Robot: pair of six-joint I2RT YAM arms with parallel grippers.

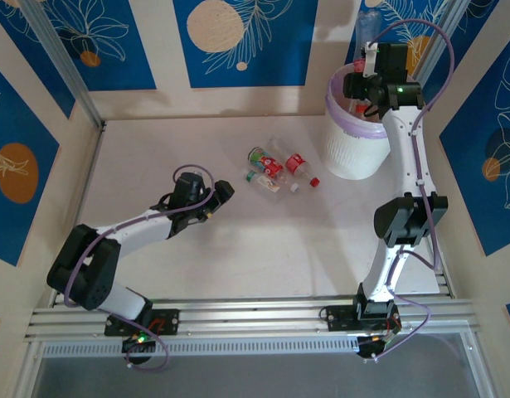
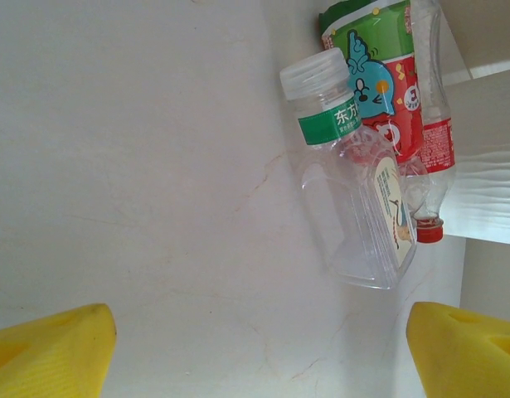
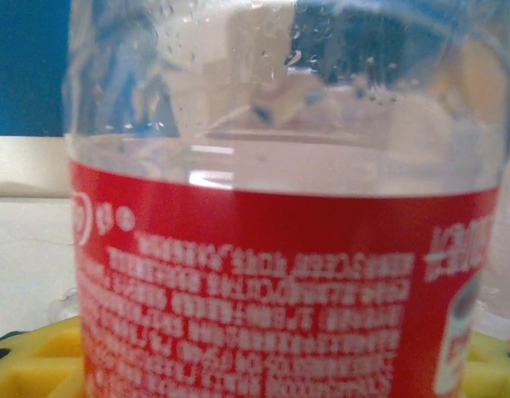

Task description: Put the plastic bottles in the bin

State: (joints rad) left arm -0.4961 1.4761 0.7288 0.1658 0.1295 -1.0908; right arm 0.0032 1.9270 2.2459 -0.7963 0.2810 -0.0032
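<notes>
Overhead view: the right gripper hangs over the mouth of the bin, a white ribbed bucket with a lilac liner at the far right of the worktop. Its yellow pads are closed on a clear red-labelled bottle, whose printed text reads upside down in the right wrist view. The left gripper sits low over the worktop with its jaws wide apart and nothing between them. Just beyond it lies a cluster of plastic bottles, left of the bin. Left wrist view: a clear green-banded bottle, touching a green-and-red labelled bottle and a slim red-capped bottle.
</notes>
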